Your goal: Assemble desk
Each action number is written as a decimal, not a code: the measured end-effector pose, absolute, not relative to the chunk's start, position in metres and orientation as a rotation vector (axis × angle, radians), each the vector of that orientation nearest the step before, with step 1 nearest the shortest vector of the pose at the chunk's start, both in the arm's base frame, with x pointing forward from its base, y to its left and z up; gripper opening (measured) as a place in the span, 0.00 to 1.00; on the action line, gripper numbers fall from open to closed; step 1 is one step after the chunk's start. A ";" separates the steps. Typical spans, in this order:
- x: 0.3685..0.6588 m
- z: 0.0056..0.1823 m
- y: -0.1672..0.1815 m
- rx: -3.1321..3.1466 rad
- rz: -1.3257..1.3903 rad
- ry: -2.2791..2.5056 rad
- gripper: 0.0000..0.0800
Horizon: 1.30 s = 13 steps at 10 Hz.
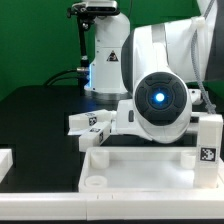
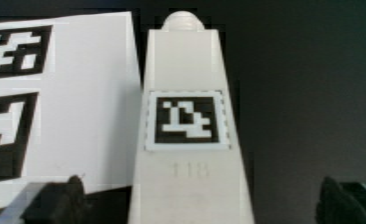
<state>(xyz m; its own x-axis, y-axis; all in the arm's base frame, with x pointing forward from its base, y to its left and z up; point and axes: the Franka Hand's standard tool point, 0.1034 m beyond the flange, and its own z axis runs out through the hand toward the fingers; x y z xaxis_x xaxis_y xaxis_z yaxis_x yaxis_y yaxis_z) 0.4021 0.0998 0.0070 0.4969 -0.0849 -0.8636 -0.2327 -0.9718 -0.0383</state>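
Hand [image 2: 198, 203] released: fingers [image 2: 52, 200] are spread either side of a tagged desk leg [image 2: 183, 100] and clear of it. That leg lies flat on the dark tabletop [image 2: 286, 90], tag up. A white tagged flat piece [image 2: 55, 100] sits just beside the leg; can't tell which part it is. Desk panel [image 1: 130, 170] is near the leg. A second leg [image 1: 208, 140] stands upright in the panel's corner, on the exterior view's right.

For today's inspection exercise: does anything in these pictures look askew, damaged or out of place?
Nothing stands out. A leg lies loose on the table beside the panel, as an unfitted part would; no damage shows.
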 end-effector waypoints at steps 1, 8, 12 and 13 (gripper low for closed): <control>0.402 0.007 0.100 -2.586 1.479 0.276 0.70; 0.445 0.083 0.083 -2.656 1.264 0.257 0.36; 0.487 0.109 0.074 -2.818 0.839 0.210 0.36; 0.488 0.110 0.073 -2.854 0.730 0.220 0.36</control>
